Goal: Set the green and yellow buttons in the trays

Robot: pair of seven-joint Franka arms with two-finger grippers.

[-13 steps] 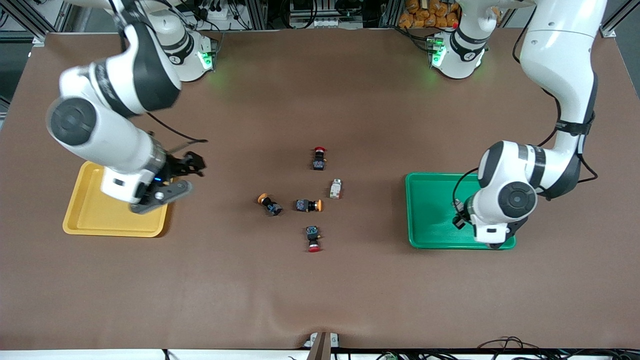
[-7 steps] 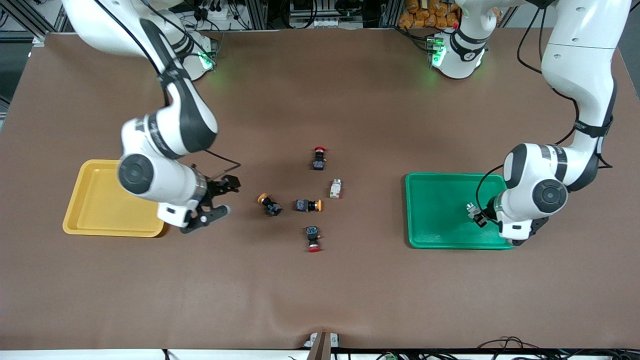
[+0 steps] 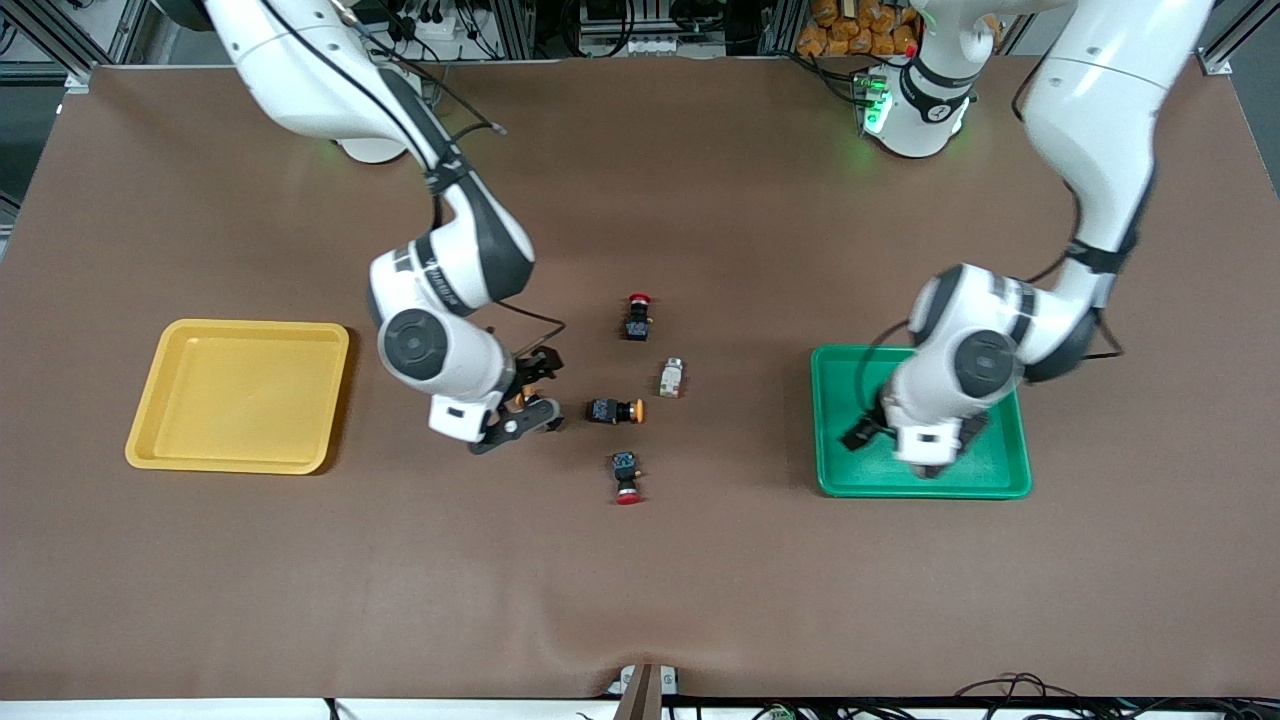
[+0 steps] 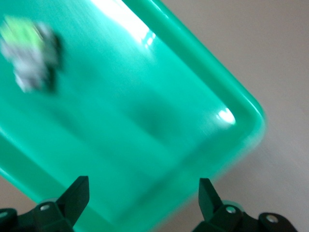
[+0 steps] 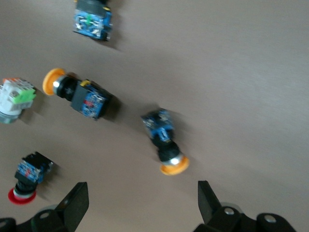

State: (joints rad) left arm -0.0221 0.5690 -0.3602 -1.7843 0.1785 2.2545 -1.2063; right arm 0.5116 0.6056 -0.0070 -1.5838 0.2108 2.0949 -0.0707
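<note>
Brown table (image 3: 700, 580): right gripper (image 3: 525, 400) spread over orange-capped button (image 5: 165, 140); left gripper (image 4: 142, 203) released above green tray (image 3: 840, 420).

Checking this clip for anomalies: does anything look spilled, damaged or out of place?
Nothing stands out. One green button lies in the green tray under the open left pincer. The yellow tray holds nothing. The open right pincer is over a yellow button on the table.

The right gripper (image 3: 522, 400) travelled from the yellow tray (image 3: 160, 390) to above a yellow button (image 5: 165, 140). The left gripper (image 3: 905, 440) shifted over the green tray (image 3: 830, 400).
</note>
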